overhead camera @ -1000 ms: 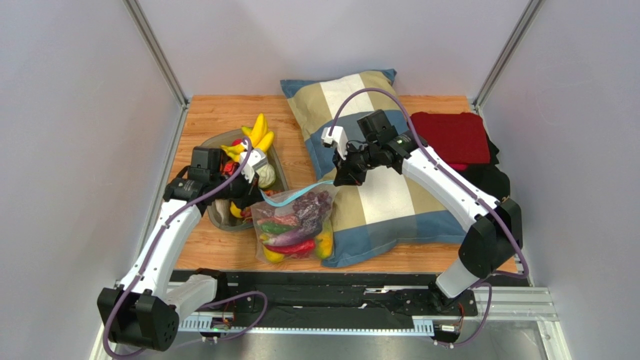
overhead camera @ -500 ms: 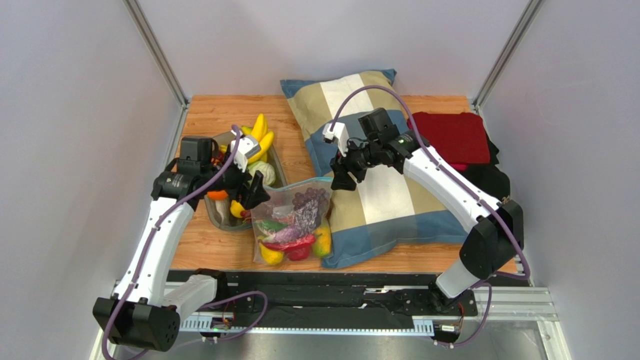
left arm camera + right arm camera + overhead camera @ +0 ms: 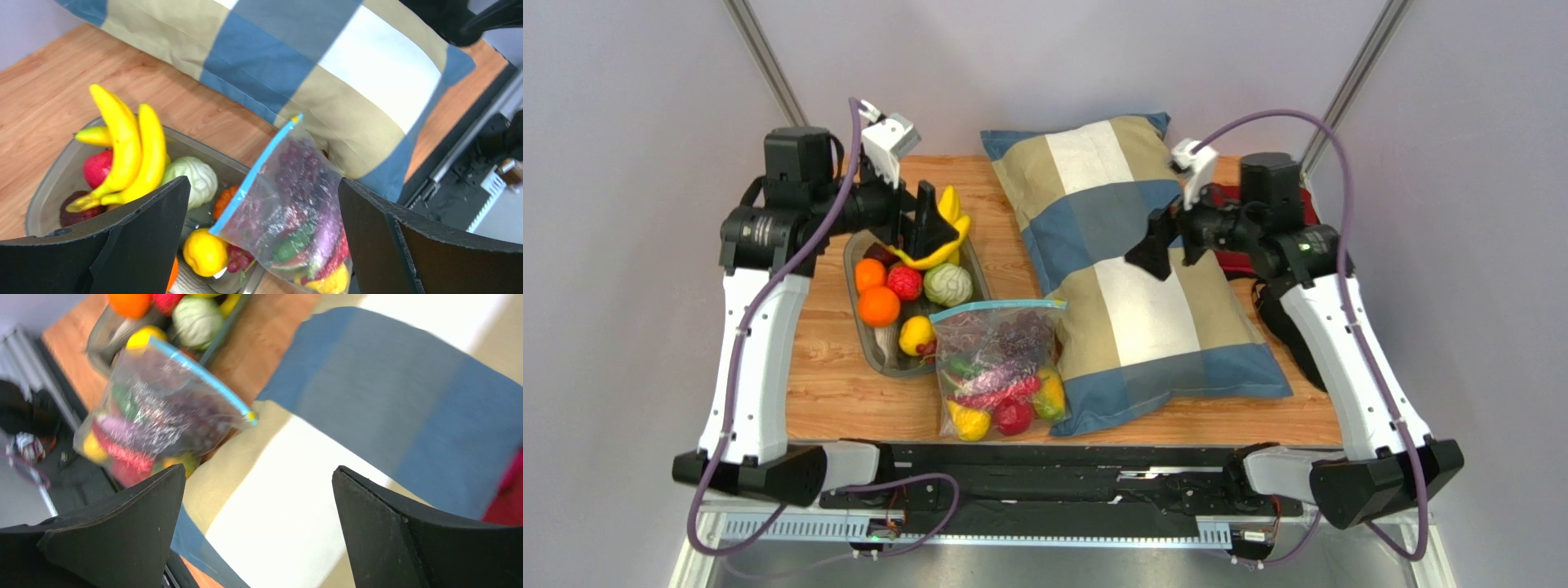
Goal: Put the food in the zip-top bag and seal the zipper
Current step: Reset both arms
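The zip-top bag (image 3: pixel 995 368) lies near the table's front, leaning on the pillow's edge. It holds food: purple grapes, plus red, green and yellow pieces. Its light-blue zipper (image 3: pixel 997 310) runs as one straight strip along the far edge. No gripper touches the bag. My left gripper (image 3: pixel 918 221) hangs open and empty, high over the back of the dish. From the left wrist, the bag (image 3: pixel 307 214) and zipper (image 3: pixel 255 174) show far below the left gripper (image 3: pixel 263 184). My right gripper (image 3: pixel 1155 245) is open and empty above the pillow. Its wrist view shows the bag (image 3: pixel 153 410) off to the upper left of the right gripper (image 3: pixel 258 471).
A greyish oval dish (image 3: pixel 860 349) left of the bag holds bananas (image 3: pixel 944 227), oranges, a cabbage (image 3: pixel 947 284), a lemon and red fruit. A large blue-and-beige pillow (image 3: pixel 1136 294) fills the middle. Red cloth (image 3: pixel 1228 202) and dark cloth lie at the back right.
Both grippers were shut at the two ends of the bag's zipper. They have opened, let go and risen away, the left to the back left, the right rightward. The bag has settled.
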